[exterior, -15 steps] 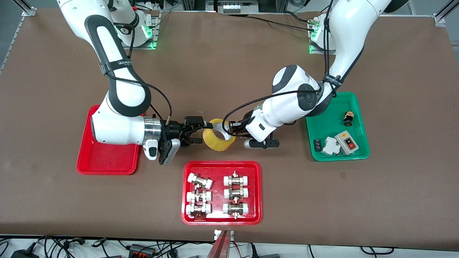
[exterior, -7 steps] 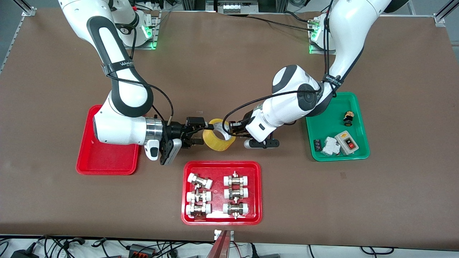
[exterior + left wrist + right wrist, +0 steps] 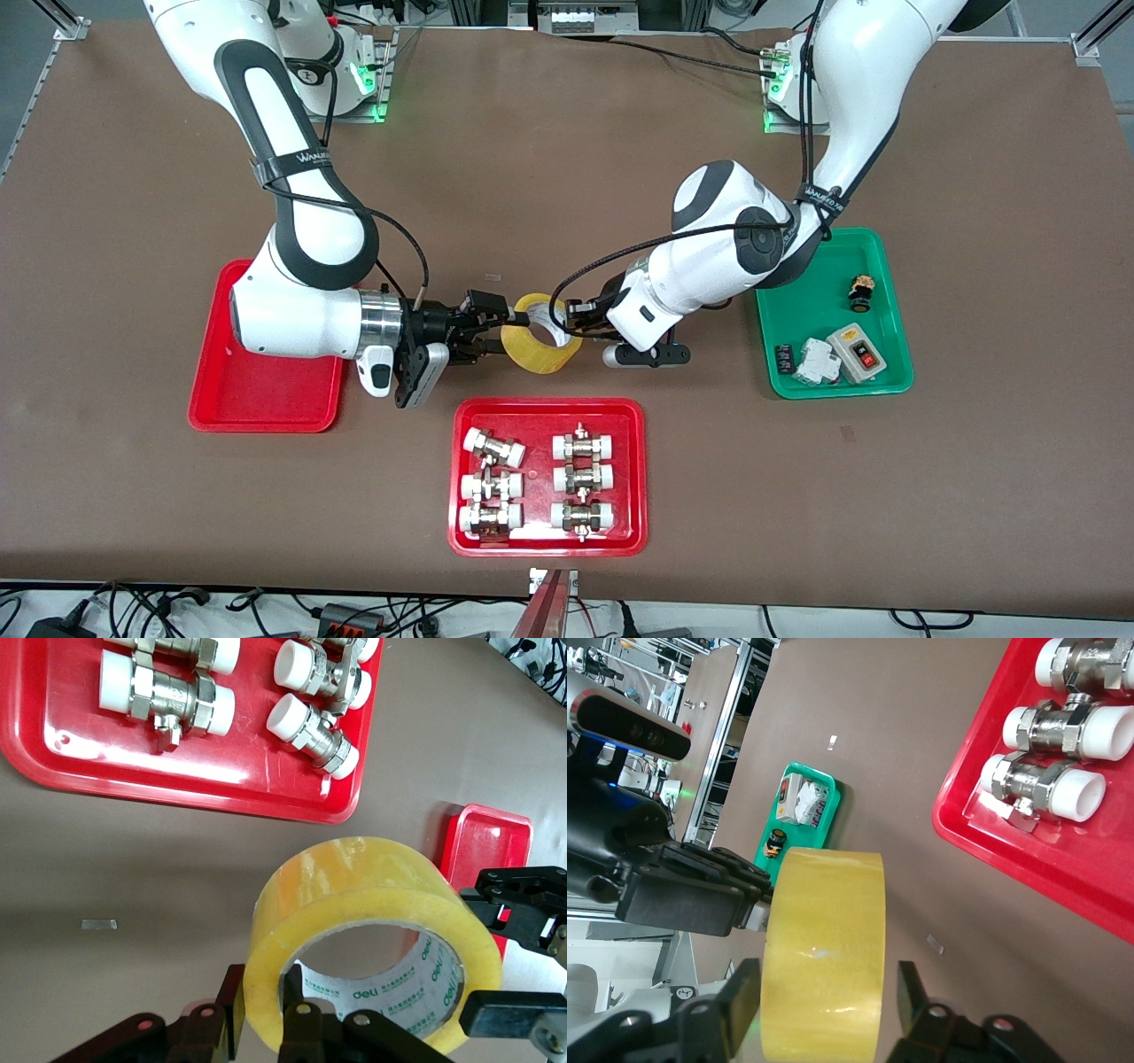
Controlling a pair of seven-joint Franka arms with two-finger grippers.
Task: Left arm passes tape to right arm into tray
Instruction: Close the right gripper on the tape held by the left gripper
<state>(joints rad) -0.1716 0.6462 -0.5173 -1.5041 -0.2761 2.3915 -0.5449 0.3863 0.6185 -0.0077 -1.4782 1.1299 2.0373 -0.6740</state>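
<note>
The yellow tape [image 3: 540,346] hangs in the air over the table's middle, above bare table beside the fittings tray. My left gripper [image 3: 571,321] is shut on its wall, one finger inside the pale core and one outside, as the left wrist view [image 3: 266,1001] shows. My right gripper [image 3: 505,330] is open, with a finger on each flat side of the roll [image 3: 824,930] and a gap on both sides. The plain red tray [image 3: 266,390] lies under the right arm's wrist, toward the right arm's end of the table.
A red tray with white-capped metal fittings [image 3: 549,412] lies nearer the front camera than the tape. A green tray [image 3: 833,266] with small electrical parts sits toward the left arm's end.
My right gripper has begun to close and its open fingers straddle the roll. The left arm and the tape have stayed still.
</note>
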